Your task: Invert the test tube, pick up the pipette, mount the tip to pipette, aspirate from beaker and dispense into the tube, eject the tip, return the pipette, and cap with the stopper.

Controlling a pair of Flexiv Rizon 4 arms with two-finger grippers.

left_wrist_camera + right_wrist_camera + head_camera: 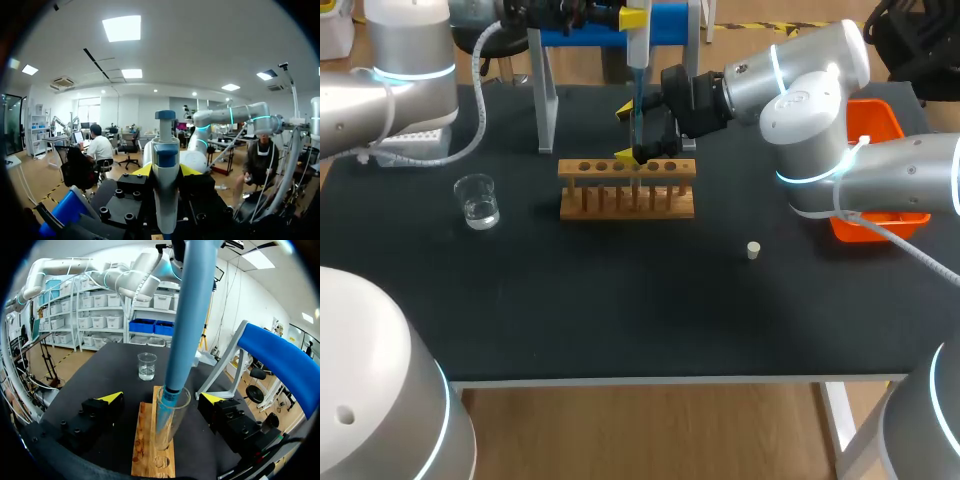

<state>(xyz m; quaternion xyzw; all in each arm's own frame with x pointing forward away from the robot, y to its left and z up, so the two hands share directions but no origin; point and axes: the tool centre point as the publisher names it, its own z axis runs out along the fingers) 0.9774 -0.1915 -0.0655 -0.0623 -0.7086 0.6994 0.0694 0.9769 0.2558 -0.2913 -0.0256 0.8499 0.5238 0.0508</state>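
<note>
My left gripper [635, 20] is shut on the pipette [637, 80] and holds it upright over the wooden rack [627, 188]. In the left wrist view the pipette's white and blue head [165, 150] sits between the left gripper's [166, 170] yellow tips. The blue shaft [192, 315] reaches down into the mouth of the clear test tube [170, 415], which stands upright in the rack [150, 450]. My right gripper [628, 133] is open, one finger on each side of the tube [639, 165] without touching; its own view shows the right gripper [162, 399] the same way. A beaker [477, 200] with liquid stands left of the rack. The stopper [753, 250] lies to the right.
A blue pipette stand [610, 25] on white legs rises behind the rack. An orange bin [875, 130] sits at the right edge, partly under my right arm. A white tip box [415, 145] is at the far left. The beaker [147, 366] stands beyond the rack's end.
</note>
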